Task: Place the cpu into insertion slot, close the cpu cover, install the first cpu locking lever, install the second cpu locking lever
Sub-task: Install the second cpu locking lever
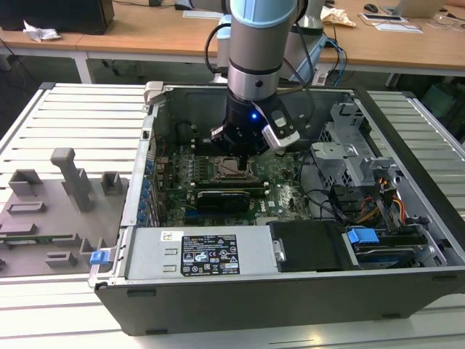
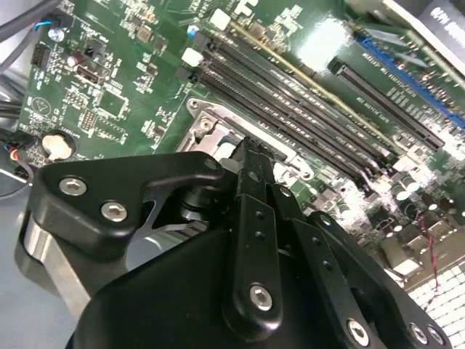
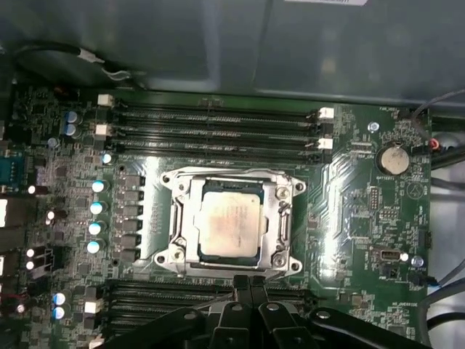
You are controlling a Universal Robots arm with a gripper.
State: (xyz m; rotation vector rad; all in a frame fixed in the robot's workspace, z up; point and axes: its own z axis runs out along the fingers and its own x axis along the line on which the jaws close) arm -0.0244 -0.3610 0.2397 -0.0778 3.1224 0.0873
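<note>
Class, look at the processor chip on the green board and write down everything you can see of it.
The cpu is a small, thin square with a dull silvery-beige metal top and a greenish rim. It lies flat inside the insertion slot, level with the green board. The cpu cover, a silvery frame with a square window, lies closed around it, leaving its top exposed. The gripper sits just beside the socket's edge and does not touch the chip.

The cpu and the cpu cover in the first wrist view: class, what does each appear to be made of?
The cpu: seemingly metal on top, a matte silvery-beige face with dull sheen.
The cpu cover: apparently bare stamped metal, bright silvery and reflective around its square window.
</note>
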